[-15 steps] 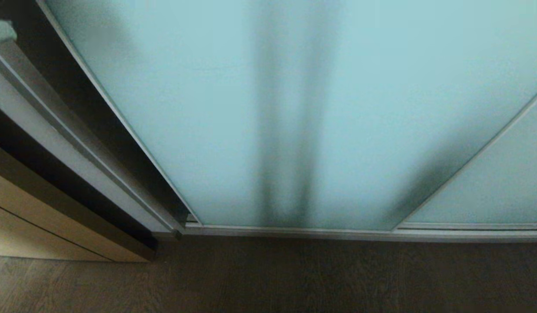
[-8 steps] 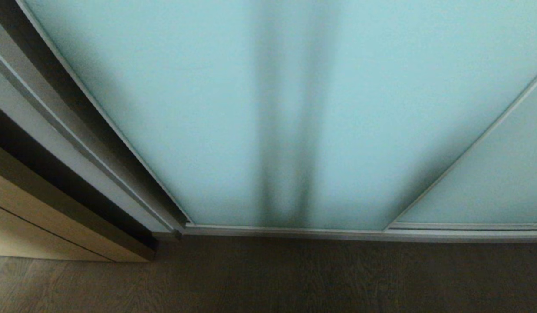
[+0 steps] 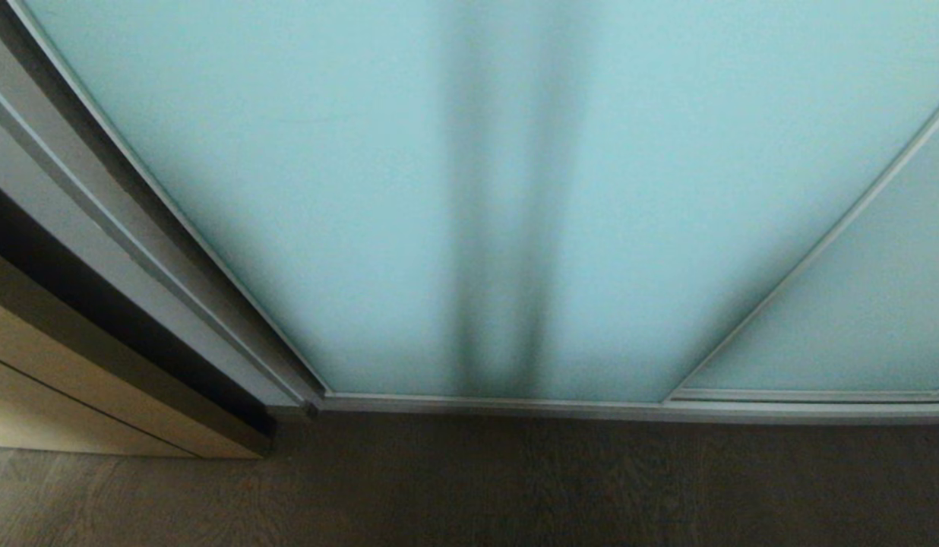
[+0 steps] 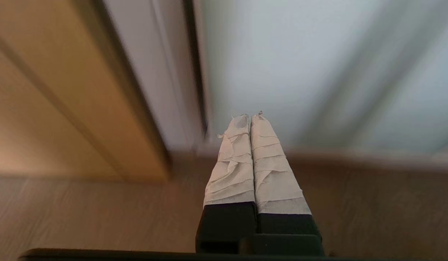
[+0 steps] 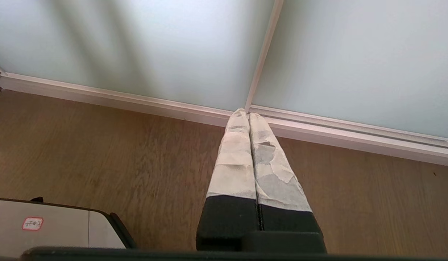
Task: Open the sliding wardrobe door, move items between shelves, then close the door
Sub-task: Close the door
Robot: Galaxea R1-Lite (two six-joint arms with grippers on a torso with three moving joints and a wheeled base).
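The sliding wardrobe door (image 3: 348,190) fills the head view, a frosted pale blue-green pane in a thin silver frame. Its left edge lies close along the grey jamb (image 3: 128,251). The items and the shelves are hidden behind the glass. Neither gripper shows in the head view. My left gripper (image 4: 250,116) is shut and empty, low above the floor, pointing at the door's (image 4: 300,72) bottom left corner and apart from it. My right gripper (image 5: 244,112) is shut and empty, pointing at the seam between the door (image 5: 155,47) and the pane beside it.
A second frosted pane (image 3: 857,319) overlaps at the right. The silver bottom track (image 3: 591,408) runs along the dark wood floor (image 3: 515,486). A tan wood-grain panel (image 3: 59,403) stands left of the jamb. A grey part of the robot's base (image 5: 46,224) shows by the right arm.
The door has slid left, and the dark gap along its left edge has narrowed to a thin strip. Floor, track and tan panel have stayed put.
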